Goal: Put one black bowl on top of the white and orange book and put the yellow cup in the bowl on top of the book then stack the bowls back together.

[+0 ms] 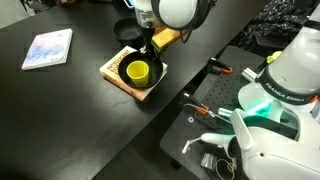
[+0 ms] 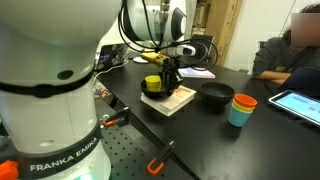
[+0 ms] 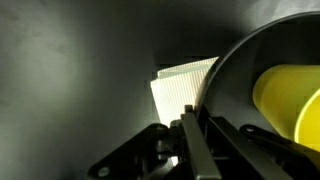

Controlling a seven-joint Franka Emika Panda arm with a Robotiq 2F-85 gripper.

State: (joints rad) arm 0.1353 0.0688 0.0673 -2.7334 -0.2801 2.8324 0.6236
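A black bowl (image 1: 139, 72) sits on the white and orange book (image 1: 118, 75). The yellow cup (image 1: 137, 72) stands upright inside it. My gripper (image 1: 149, 50) is down at the bowl's far rim. In the wrist view the fingers (image 3: 200, 135) are pinched on the rim of the bowl (image 3: 235, 75), with the yellow cup (image 3: 285, 95) just inside and the book's cover (image 3: 183, 90) beyond. In an exterior view the gripper (image 2: 168, 72) stands over the bowl (image 2: 160, 90) on the book (image 2: 172, 101), and the second black bowl (image 2: 215, 95) sits empty on the table beside the book.
A thin pale blue-white booklet (image 1: 47, 48) lies far off on the black table (image 1: 70, 110). An orange cup (image 2: 244, 101) sits in a yellow cup inside a teal cup (image 2: 240, 115) past the second bowl. A person with a tablet (image 2: 298, 104) is at the table's far side. Tools lie on the robot's base plate (image 1: 195, 130).
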